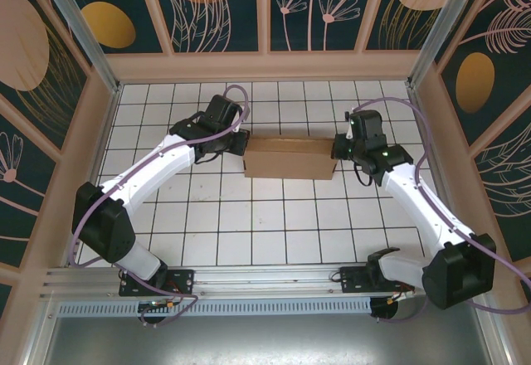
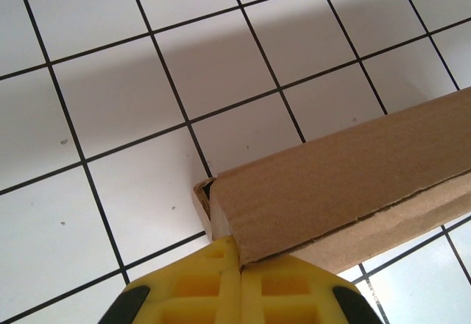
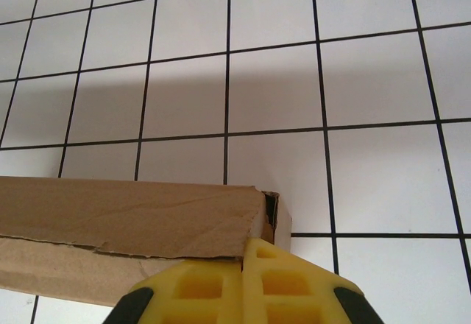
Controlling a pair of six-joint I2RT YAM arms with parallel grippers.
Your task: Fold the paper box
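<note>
as both arms' closed jaws pinched opposite ends of the paper box (image 1: 288,158), the box was held up in the air, next needing a steady grip.

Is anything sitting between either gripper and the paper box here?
Nothing visible does. The left gripper, shut, pinches the left end of the paper box at its corner. The right gripper, also shut, pinches the right end the same way.
</note>
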